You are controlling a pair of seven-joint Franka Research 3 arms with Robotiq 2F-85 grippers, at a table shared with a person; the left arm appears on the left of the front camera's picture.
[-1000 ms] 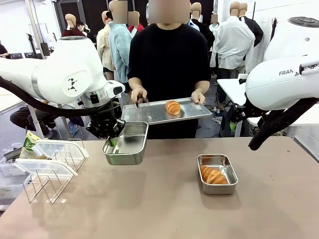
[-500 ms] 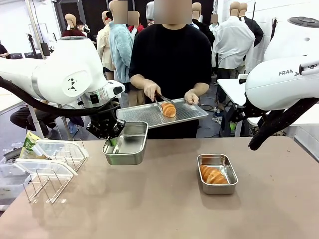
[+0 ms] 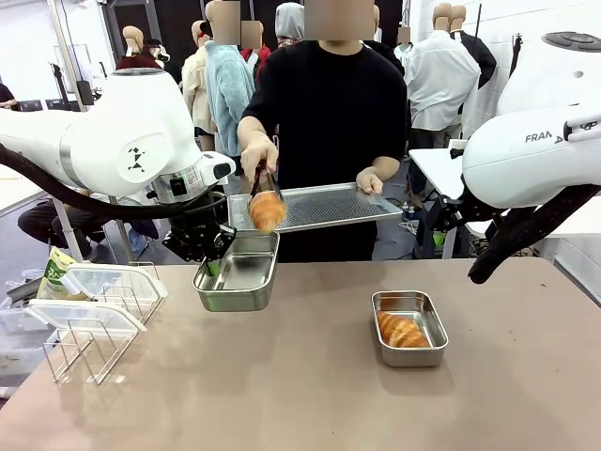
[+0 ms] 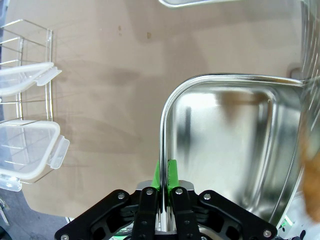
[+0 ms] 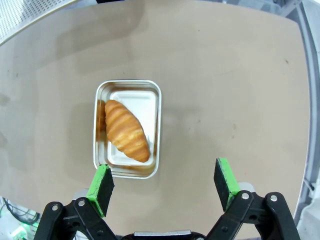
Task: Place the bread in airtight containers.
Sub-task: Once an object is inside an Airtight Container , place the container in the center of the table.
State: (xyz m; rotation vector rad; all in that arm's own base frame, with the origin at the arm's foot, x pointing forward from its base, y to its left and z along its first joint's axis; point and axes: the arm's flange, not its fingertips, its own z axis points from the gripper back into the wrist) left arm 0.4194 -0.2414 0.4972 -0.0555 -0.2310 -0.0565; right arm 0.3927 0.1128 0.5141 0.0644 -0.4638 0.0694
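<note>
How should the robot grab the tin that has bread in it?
Probably by a thin upright wall of the tin: come from above, one finger inside, one outside, at a corner the slanting bread leaves bare.

Brown table (image 3: 310, 395), white side table (image 3: 438, 171) beyond, dark rear wall (image 3: 177, 21), bright light

I hold one steel tin (image 3: 237, 272) by its rim, my left gripper (image 4: 165, 172) clamped tight on the thin wall. This tin is empty and shiny inside, and it is raised above the table (image 3: 310, 395) at my left. A golden-brown ridged roll (image 3: 268, 210) hangs in tongs (image 3: 262, 178) just over its far end. The second tin (image 3: 409, 327) stands on the table at my right, open on top, with another roll (image 3: 401, 330) lying diagonally inside.
</note>
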